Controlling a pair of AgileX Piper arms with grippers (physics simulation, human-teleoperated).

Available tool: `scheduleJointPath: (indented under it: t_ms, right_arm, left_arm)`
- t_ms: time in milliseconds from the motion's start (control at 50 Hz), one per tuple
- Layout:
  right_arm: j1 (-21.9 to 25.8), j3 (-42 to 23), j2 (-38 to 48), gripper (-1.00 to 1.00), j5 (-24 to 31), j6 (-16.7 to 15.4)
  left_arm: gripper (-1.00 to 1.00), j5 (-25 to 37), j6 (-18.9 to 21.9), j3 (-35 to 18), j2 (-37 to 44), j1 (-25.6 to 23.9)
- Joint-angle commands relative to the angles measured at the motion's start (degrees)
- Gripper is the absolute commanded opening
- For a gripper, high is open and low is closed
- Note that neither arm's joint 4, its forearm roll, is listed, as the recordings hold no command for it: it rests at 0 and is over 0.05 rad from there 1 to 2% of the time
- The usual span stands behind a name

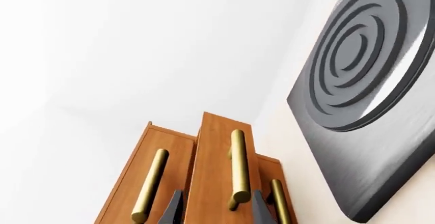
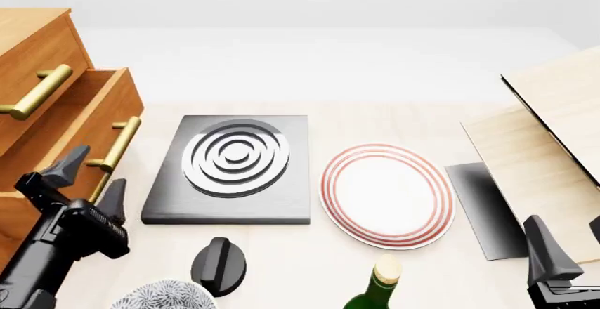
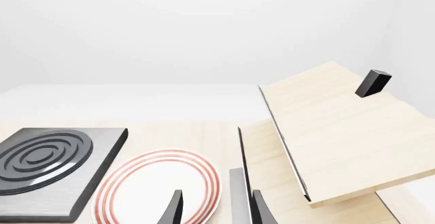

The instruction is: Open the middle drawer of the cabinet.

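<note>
left gripper (image 2: 89, 181) sat open astride the middle drawer's (image 2: 80, 123) handle (image 2: 116, 145), gripping nothing, drawer partly out of the cabinet (image 2: 33, 49); best to close squarely on the bar, then pull straight back.

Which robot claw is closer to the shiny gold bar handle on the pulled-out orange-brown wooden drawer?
The left gripper. Its open fingers sit either side of the middle drawer's brass bar handle. The right gripper is far across the table, past the red-ringed white plate.
</note>
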Motion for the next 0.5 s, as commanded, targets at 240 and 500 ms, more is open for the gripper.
scheduleJointPath:
  t_ms: [240, 500]
  right_arm:
    - [0.0, 0.0, 0.0, 1.00, 0.0, 0.0]
    - [0.0, 0.0, 0.0, 1.00, 0.0, 0.0]
  left_arm:
    - [1.00, 70.4, -15.0, -0.1, -74.7, -7.3]
    - [1.00, 97.8, -40.3, -26.2, -72.2, -7.8]
